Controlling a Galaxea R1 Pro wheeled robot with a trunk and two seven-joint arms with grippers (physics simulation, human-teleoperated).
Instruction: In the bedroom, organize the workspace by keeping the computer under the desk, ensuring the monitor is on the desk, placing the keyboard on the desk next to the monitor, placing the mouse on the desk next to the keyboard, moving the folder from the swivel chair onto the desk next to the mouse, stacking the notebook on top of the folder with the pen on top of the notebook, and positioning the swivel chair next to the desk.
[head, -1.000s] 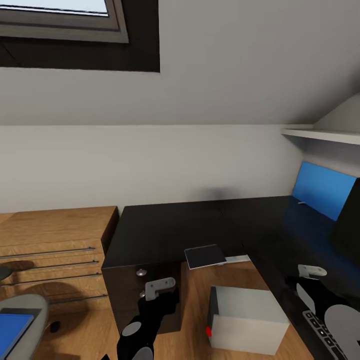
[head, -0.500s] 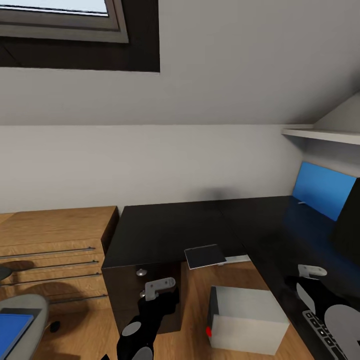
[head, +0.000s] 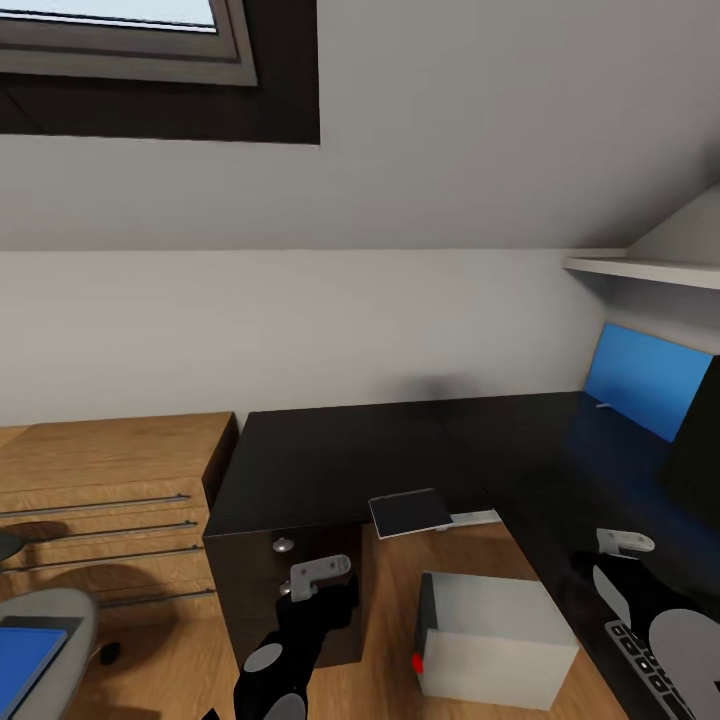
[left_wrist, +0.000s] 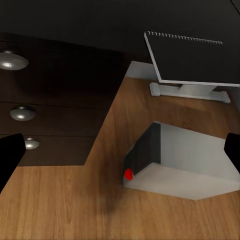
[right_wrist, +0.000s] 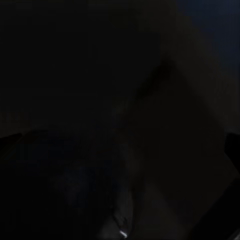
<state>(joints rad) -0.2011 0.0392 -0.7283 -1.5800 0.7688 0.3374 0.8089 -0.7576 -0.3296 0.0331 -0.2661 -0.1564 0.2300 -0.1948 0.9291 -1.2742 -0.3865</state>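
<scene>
The dark notebook (head: 410, 512) lies at the front edge of the black surface, where the drawer cabinet (head: 320, 460) meets the desk (head: 570, 480); it also appears as notebook (left_wrist: 187, 57). Below it, the grey computer (head: 495, 635) with its red light stands on the floor, seen closer as computer (left_wrist: 175, 162). My left gripper (head: 320, 578) hangs open above the floor in front of the cabinet, its fingertips (left_wrist: 10, 155) spread wide. Over the dark desk top, my right gripper (head: 622, 548) is open beside the keyboard (head: 645, 668). The monitor (head: 700, 440) cuts the right edge. The blue folder (head: 20, 660) rests on the swivel chair (head: 70, 610).
A wooden dresser (head: 100, 480) with metal handles stands left of the cabinet. The desk's blue back panel (head: 645, 380) and a white shelf (head: 640, 268) are at the right. A white desk foot (left_wrist: 190, 90) sits under the notebook. Cabinet knobs (left_wrist: 12, 60) face the left gripper.
</scene>
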